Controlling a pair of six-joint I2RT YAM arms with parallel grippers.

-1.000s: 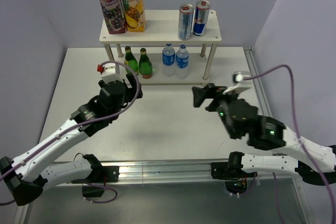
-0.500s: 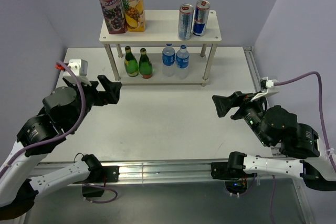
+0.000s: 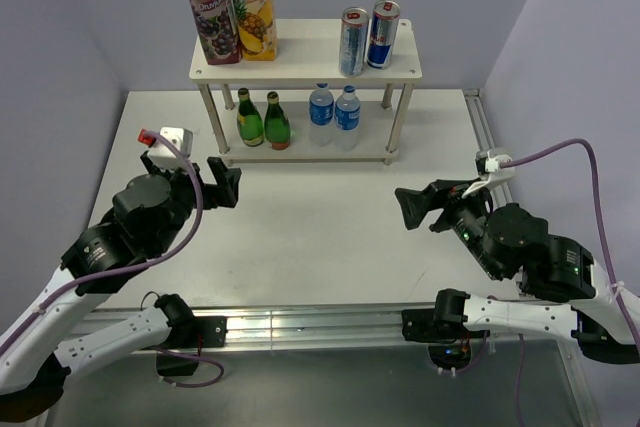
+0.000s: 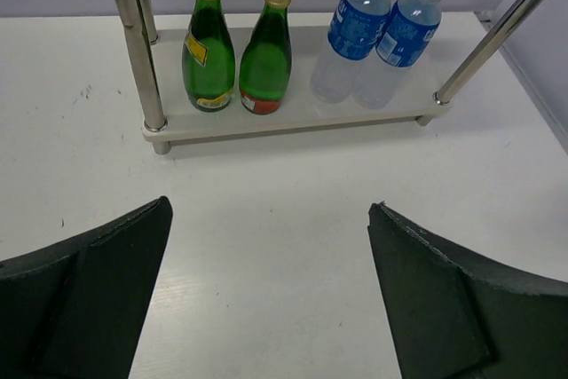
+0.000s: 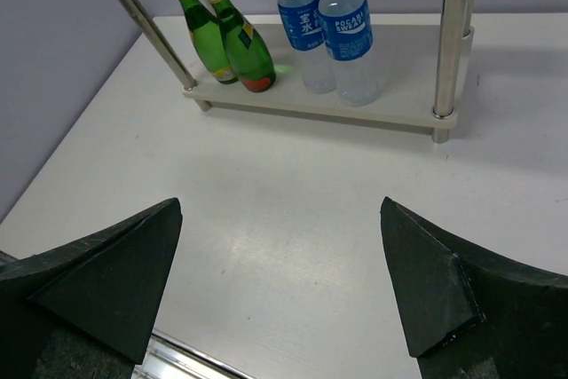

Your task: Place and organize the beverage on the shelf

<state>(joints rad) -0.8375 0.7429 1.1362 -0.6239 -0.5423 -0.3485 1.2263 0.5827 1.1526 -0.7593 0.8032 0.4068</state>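
The black left gripper (image 4: pixel 271 210) and black right gripper (image 5: pixel 280 206) are spread wide, with nothing held. The white two-tier shelf (image 4: pixel 302 114) on thin metal posts is located ahead of both.

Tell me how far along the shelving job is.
Done: two cartons and two cans stand on the shelf top board, with two green bottles and two water bottles on the bottom board. In hand: nothing; the left claw and right claw are open and empty. Left: no loose drink shows on the table, so it looks finished.
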